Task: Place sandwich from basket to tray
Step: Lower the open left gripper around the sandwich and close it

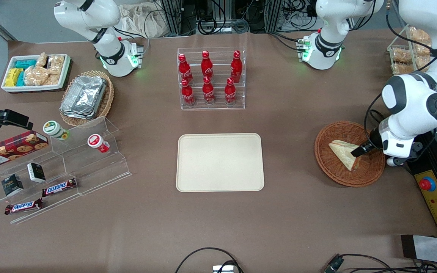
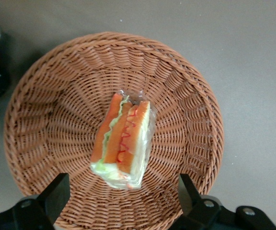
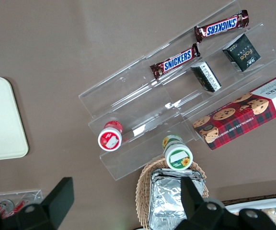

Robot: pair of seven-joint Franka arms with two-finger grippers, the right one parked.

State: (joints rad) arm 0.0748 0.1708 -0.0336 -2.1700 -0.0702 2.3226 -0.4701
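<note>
The gripper [image 1: 359,149] hangs over the basket [image 1: 332,136] with its 2 fingers [image 2: 56,191] spread wide and holding nothing, the gap between the jaws far broader than the sandwich [image 2: 123,141] beneath them. In the wrist view the wedge is on the basket's woven floor, ahead of the line between the fingertips, standing on a crust edge with its orange and green filling edge turned up toward the camera; that pose offers the 2 flat bread sides to the jaws, which is probably why the fingers straddle it across its thickness. From the front, 1 dark fingertip shows over the wedge, though whether it touches the wrap cannot be told. The grasp looks not yet made: the jaws likely need to centre over the wedge, drop and close. The tray [image 1: 220,162] lies bare, well apart from the jaws toward the parked arm's end of the table.
</note>
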